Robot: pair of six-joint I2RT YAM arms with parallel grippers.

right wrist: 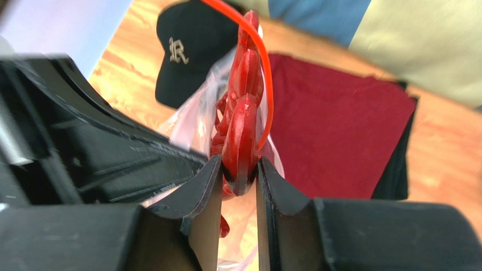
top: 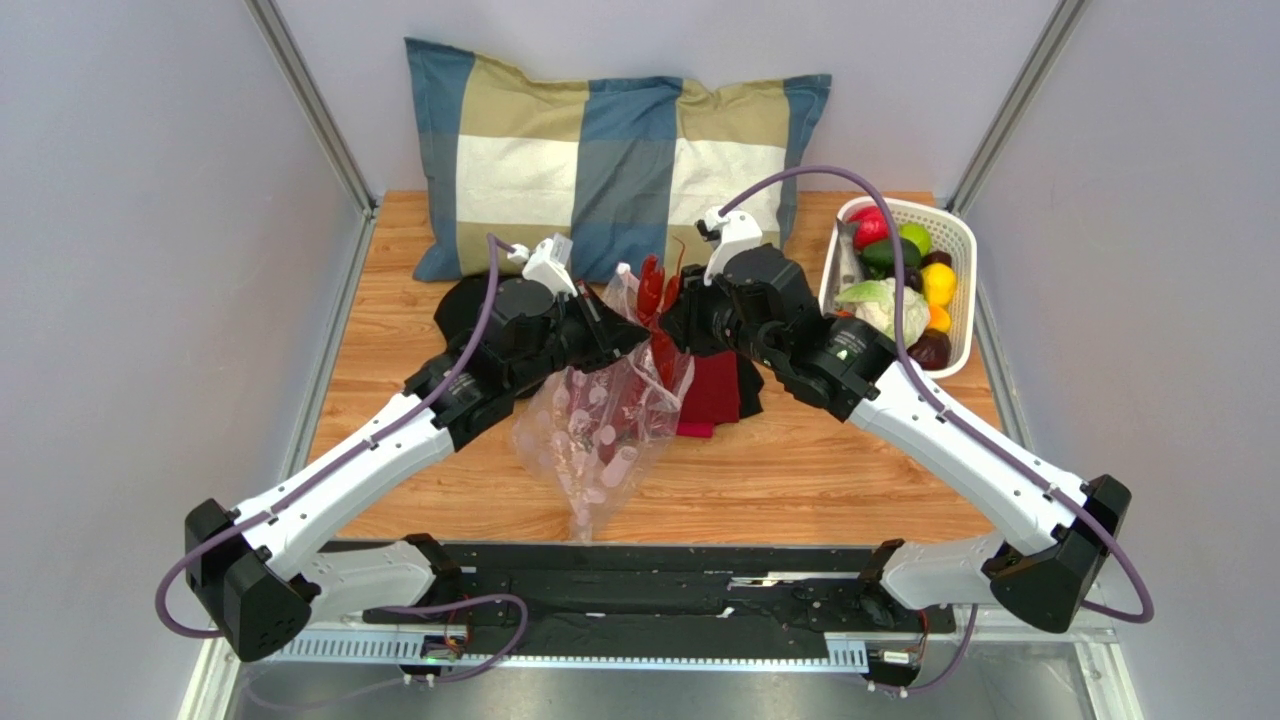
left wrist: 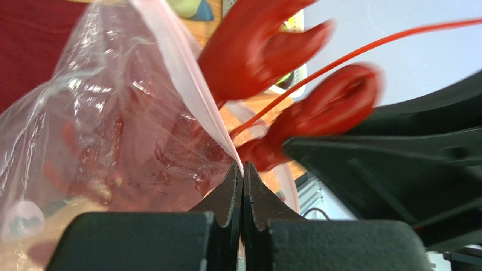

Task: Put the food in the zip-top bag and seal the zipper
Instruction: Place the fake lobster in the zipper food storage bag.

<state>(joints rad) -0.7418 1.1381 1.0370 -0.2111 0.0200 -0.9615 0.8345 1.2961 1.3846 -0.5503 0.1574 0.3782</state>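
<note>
Much of the middle was hidden in the overhead view, where the two black wrists crowded together over the top of the zip-top bag (top: 601, 428) and covered its mouth. The zipper (left wrist: 189, 79) showed only in the left wrist view, as a pale strip along the bag's edge running down into the jaws. The left gripper (left wrist: 243, 172) was clenched tight on that edge, with thin film pinched between its fingertips. The right gripper (right wrist: 237, 169) grasped a flat red claw-shaped toy (right wrist: 240, 124) held upright beside the bag's top. Its claws and thin orange feeler were blurred in the left wrist view, and whether its lower end sat inside the mouth could not be told. Reddish blotches showed through the crinkled plastic. They lay in the bag and did not belong to the red cloth (top: 714, 393) behind it. A black cap (right wrist: 184, 56) lay partly under the left arm. At the right, the white basket (top: 963, 270) held a red piece (top: 870, 228), a green one (top: 912, 236), a yellow one (top: 939, 282), a whitish one (top: 887, 308) and a dark purple one (top: 932, 348), with the right arm's cable crossing them. A checked pillow (top: 601, 150) lay across the back of the table (top: 781, 480).
</note>
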